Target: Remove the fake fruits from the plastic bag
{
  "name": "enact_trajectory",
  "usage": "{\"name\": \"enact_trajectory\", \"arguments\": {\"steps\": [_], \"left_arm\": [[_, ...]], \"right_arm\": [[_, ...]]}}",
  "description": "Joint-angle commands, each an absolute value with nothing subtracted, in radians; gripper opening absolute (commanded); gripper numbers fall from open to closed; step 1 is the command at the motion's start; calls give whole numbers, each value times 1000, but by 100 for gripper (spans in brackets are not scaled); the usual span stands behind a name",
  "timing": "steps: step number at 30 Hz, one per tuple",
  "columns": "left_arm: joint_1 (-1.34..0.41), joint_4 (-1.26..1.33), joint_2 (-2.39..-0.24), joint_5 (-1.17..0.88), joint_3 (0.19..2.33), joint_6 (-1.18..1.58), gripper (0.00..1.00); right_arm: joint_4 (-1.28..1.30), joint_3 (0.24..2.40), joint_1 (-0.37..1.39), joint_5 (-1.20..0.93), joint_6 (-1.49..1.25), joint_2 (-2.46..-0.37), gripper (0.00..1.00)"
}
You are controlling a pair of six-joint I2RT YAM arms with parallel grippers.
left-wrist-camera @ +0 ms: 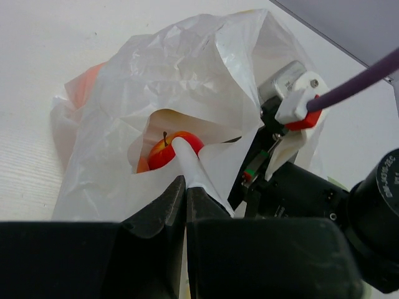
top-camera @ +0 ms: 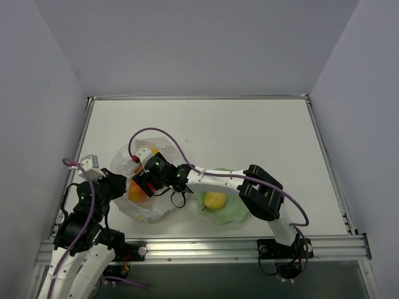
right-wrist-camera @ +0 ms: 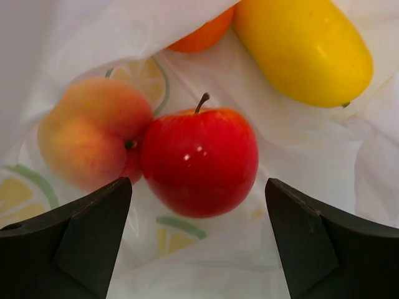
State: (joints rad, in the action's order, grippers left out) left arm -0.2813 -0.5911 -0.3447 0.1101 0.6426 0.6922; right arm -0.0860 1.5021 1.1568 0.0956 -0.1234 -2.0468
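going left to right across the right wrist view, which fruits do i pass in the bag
peach -> red apple -> long yellow fruit

Four fake fruits [right-wrist-camera: 199, 162] lie in one plastic bag [left-wrist-camera: 181, 68], one pear [top-camera: 216, 200] on one plate [top-camera: 235, 214].

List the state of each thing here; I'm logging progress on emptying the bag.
plastic bag: open, edge pinched.
left gripper: shut on the bag's edge.
right gripper: open, inside the bag, fingers either side of the red apple.
red apple: in the bag, stem up, not gripped.
peach: in the bag, touching the apple.
orange: in the bag.
long yellow fruit: in the bag.
yellow pear: out, on the green plate.
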Motion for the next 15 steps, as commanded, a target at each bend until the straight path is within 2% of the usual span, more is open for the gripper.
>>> {"name": "enact_trajectory", "arguments": {"steps": [1, 11, 14, 15], "left_arm": [[-285, -583, -337, 110, 686, 686, 2], [-285, -589, -330, 115, 675, 690, 2], [-287, -588, -328, 115, 670, 695, 3], [-287, -588, -328, 115, 667, 696, 2]], "right_arm": [[-87, 1587, 1123, 60, -101, -2063, 84], [-78, 1602, 1131, -25, -138, -2146, 84], [-77, 1605, 1132, -29, -141, -2141, 81], [-78, 1612, 1132, -25, -141, -2140, 75]]}}
